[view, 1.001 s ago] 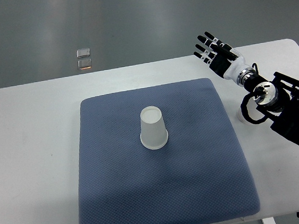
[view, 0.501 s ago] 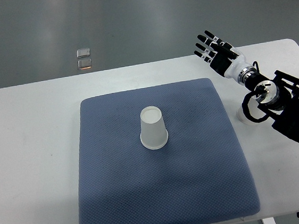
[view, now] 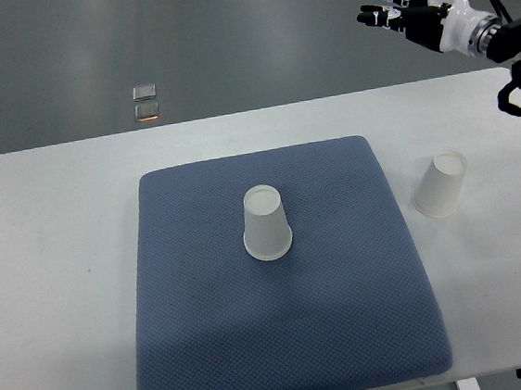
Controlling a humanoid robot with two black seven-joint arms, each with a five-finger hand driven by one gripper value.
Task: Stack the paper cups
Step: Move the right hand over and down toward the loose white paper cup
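A white paper cup (view: 267,223) stands upside down near the middle of the blue mat (view: 221,348). A second white paper cup (view: 440,184) stands upside down on the white table, just right of the mat. My right hand (view: 394,2) is raised high at the top right, well beyond the table's far edge, with fingers spread and nothing in them. It is far from both cups. The left arm does not show.
The white table (view: 54,272) extends around the mat on all sides. Two small shiny square plates (view: 146,102) lie on the grey floor beyond the table's far edge.
My right arm has lifted and swung up and to the right, away from the table. This uncovered the second cup beside the mat. Neither cup has moved.
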